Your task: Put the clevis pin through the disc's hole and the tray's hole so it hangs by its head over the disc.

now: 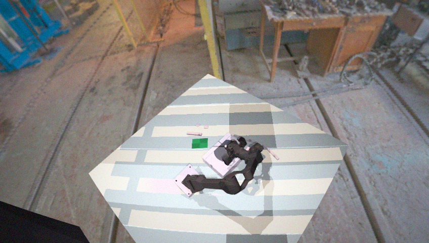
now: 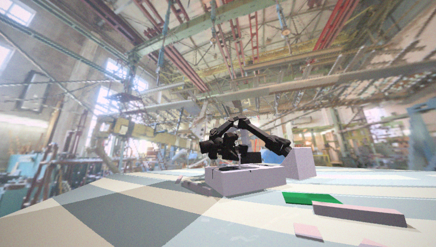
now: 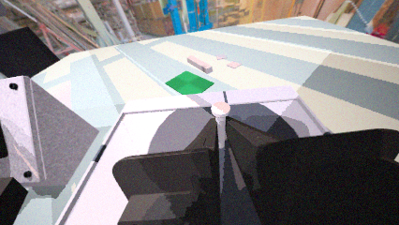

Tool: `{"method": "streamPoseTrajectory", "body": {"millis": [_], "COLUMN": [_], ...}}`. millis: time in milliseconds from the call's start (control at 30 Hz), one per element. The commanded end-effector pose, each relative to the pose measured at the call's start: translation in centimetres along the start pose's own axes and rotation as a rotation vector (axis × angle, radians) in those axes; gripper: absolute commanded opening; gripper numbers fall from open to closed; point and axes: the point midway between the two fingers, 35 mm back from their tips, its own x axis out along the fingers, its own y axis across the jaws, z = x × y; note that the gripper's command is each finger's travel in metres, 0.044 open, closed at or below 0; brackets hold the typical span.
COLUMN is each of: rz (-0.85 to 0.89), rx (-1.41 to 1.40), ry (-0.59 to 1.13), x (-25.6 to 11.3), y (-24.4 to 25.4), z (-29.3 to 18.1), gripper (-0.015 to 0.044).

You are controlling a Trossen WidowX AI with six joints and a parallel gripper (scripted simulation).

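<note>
The steel tray (image 1: 210,166) (image 2: 250,181) (image 3: 140,104) sits with its rim up. The wide disc (image 1: 220,154) (image 2: 226,168) (image 3: 169,132) lies flat inside it, partly hidden by the gripper. The clevis pin (image 2: 239,162) (image 3: 221,111) is upright, head up, above the disc. My gripper (image 2: 239,155) (image 3: 219,122) is shut on the pin's shank, just below the head. In the exterior view the shank reaches down close to the disc. The fingers hide the pin's lower end in the wrist view, and I cannot tell whether its tip is in a hole.
The arm's base block (image 2: 303,163) (image 3: 61,136) stands close beside the tray. A green patch (image 1: 200,143) (image 2: 309,197) (image 3: 189,82) lies off another side, with a pinkish bar (image 1: 194,133) (image 2: 358,212) (image 3: 199,64) beyond it. Another low bar (image 2: 197,188) lies close beside the tray.
</note>
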Motion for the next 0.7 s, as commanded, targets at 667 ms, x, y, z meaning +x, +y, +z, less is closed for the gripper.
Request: {"method": "streamPoseTrajectory", "body": {"millis": [667], "rz": [-0.005], "rx": [0.002], "ry": [0.004], "x": [-0.2], "y": [-0.72], "z": [-0.11], "gripper": [0.0]}}
